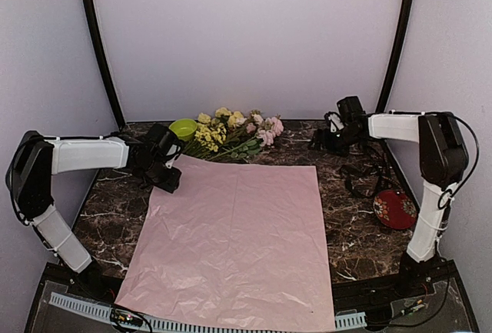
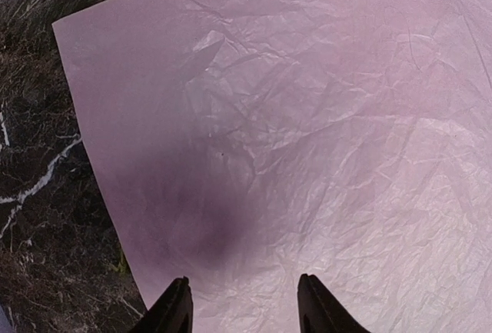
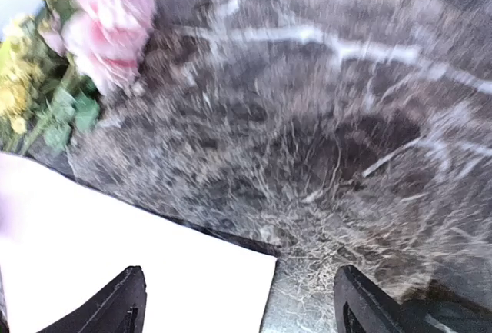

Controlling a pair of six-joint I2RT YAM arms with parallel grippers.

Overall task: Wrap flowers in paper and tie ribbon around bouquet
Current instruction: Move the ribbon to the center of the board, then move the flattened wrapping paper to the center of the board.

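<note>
The paper [image 1: 231, 241], a large creased pinkish sheet, lies flat across the middle of the table. The flowers [image 1: 234, 134], pink and yellow blooms on green stems, rest just beyond its far edge. My left gripper [image 1: 167, 181] hovers at the paper's far left corner. In the left wrist view that gripper [image 2: 244, 306] is open over the paper [image 2: 307, 133], nothing between its fingers. My right gripper [image 1: 323, 145] is beyond the far right corner. It [image 3: 242, 302] stands open above the paper's corner [image 3: 154, 271], with a pink bloom [image 3: 108, 25] at upper left. Thin black loops, apparently the ribbon [image 1: 363, 178], lie at the right.
A green bowl [image 1: 183, 128] sits at the back, left of the flowers. A red round dish [image 1: 394, 209] lies on the dark marble table [image 1: 115, 210] near the right arm's base. Lilac walls close in the back and both sides.
</note>
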